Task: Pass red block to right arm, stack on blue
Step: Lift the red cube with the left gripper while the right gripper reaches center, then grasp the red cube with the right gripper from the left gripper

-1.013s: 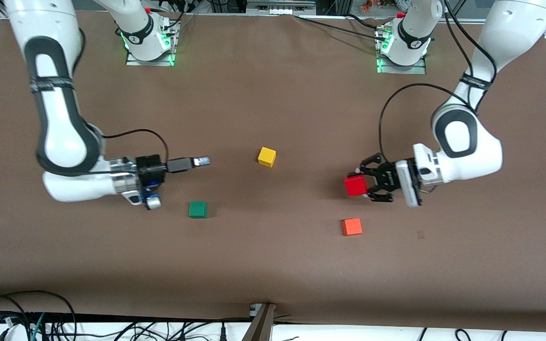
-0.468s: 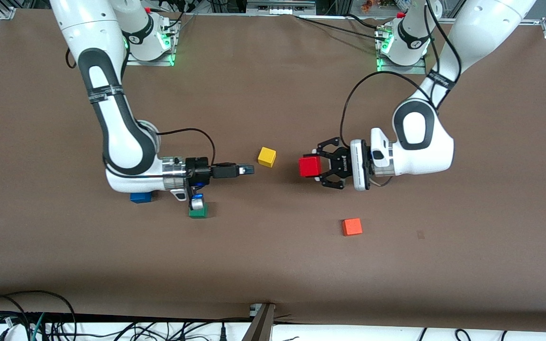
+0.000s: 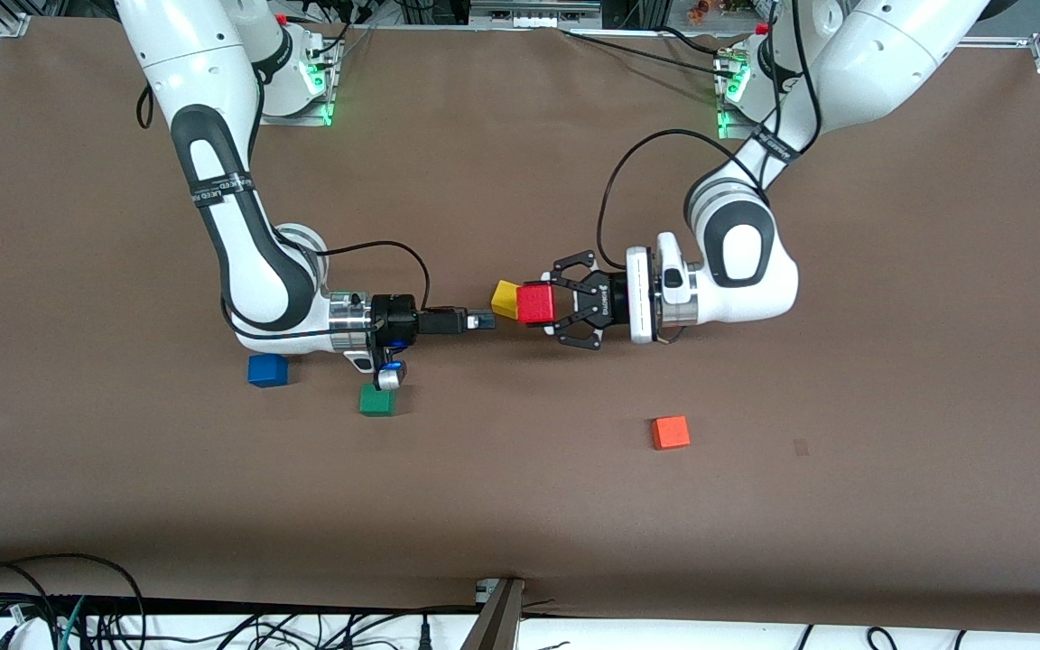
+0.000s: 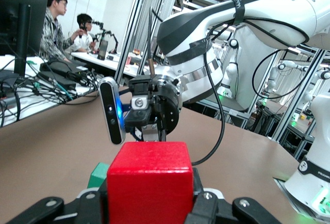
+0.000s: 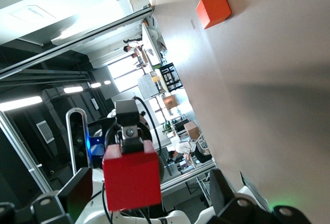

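- Red block [image 3: 536, 303]: matt paint, smooth flat faces, crisp edges, looks like painted wood.
- Blue cube [image 3: 267, 370], green cube [image 3: 377, 399], yellow cube [image 3: 505, 299], orange cube [image 3: 670, 432]: same smooth, matt painted finish.
- Table [image 3: 520, 506]: covered in a brown matt sheet, like paper or thin cloth, with faint creases and no gloss.
- Left gripper [image 3: 549, 305]: black matt plastic linkage, white glossy plastic housing at the wrist.
- Right gripper [image 3: 484, 320]: black matt body with a bare, shiny metal ring at the wrist.
- Arm shells: glossy white plastic with smooth black joint inserts.
- Cables: black, rubbery, slightly shiny.
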### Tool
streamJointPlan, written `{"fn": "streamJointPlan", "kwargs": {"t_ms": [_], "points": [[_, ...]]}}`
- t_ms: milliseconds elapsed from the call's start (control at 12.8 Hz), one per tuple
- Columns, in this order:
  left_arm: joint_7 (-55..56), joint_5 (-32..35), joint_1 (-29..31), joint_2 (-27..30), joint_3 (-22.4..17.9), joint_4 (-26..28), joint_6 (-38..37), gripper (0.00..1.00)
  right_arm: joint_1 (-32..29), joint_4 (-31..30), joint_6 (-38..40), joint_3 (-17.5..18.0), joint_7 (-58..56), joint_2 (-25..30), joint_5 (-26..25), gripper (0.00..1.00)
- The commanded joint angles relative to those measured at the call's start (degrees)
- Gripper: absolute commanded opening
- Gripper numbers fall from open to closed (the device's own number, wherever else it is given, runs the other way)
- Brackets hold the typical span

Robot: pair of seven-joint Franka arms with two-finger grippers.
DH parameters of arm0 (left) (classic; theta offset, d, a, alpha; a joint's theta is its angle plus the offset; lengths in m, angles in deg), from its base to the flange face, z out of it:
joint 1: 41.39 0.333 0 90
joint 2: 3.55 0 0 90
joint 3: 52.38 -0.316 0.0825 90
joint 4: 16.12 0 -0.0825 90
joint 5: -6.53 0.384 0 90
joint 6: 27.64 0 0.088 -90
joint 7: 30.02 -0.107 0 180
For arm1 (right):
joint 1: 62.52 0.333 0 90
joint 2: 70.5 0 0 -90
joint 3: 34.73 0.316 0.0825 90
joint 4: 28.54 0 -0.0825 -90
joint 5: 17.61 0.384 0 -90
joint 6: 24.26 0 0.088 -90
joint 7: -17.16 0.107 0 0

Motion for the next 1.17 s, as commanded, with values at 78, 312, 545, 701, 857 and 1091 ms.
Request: {"fn": "streamJointPlan", "kwargs": {"t_ms": [78, 312, 545, 701, 857, 1091], "points": [[-6.6, -6.9, -3.4, -3.5, -0.3, -3.7, 0.4, 0.0, 0.8, -1.1, 0.4, -0.3, -1.8, 0.9, 2.9, 1.0], [-6.6, -8.3, -4.5, -4.0, -0.2, -3.8, 1.2, 0.0, 0.9, -1.4, 0.1, -0.3, -2.5, 1.0, 3.2, 1.0], [-6.6, -10.4, -5.0, -3.9, -0.3, -3.8, 1.3, 0.0, 0.9, -1.4, 0.3, -0.3, -2.3, 1.4, 3.4, 1.0], [-6.6, -11.2, -5.9, -3.9, -0.2, -3.8, 1.3, 0.0, 0.9, -1.5, 0.0, 0.5, -2.3, 1.4, 4.2, 1.0], [-6.6, -14.0, -7.0, -3.9, -0.2, -3.8, 1.5, 0.0, 0.9, -2.5, 0.2, 0.6, -2.2, 2.4, 4.2, 1.0], [-6.6, -14.9, -7.9, -3.6, -0.1, -3.6, 2.2, 0.0, 0.9, -4.7, 0.6, 0.6, -1.9, 4.3, 4.1, 1.0]]}}
